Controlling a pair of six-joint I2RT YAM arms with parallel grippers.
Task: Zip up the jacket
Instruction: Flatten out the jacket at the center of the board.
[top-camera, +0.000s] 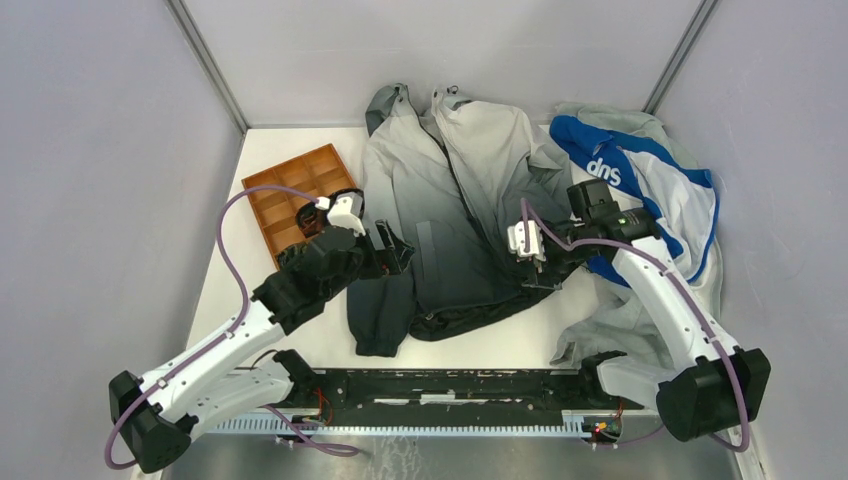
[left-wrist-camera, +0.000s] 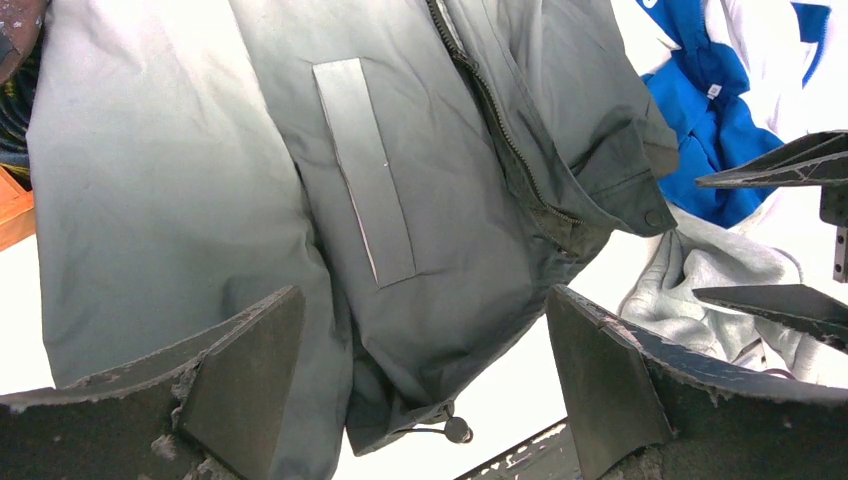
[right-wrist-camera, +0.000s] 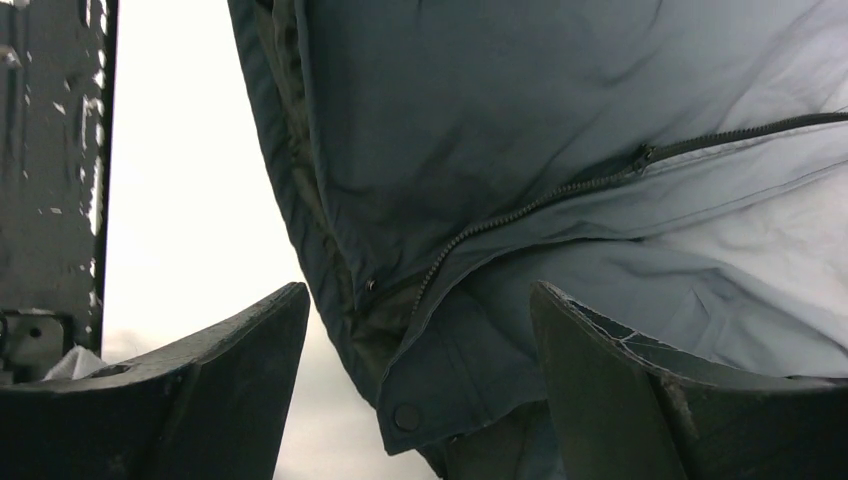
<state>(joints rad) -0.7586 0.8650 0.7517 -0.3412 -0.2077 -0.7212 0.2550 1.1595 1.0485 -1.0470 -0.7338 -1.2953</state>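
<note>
On the bench (top-camera: 575, 300) the jacket (top-camera: 450, 220) lies spread front-up, its dark hem just ahead of both sets of jaws, each spread wide and empty, the left facing the pocket (left-wrist-camera: 365, 170), the right straddling the zipper (right-wrist-camera: 530, 205) foot and snap (right-wrist-camera: 405, 417), seemingly poised to grip there.

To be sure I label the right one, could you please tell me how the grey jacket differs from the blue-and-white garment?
The jacket fades from light grey to charcoal; the blue-and-white garment carries white lettering. The jacket lies spread out; the blue-and-white garment is crumpled. Both lie on the table.
</note>
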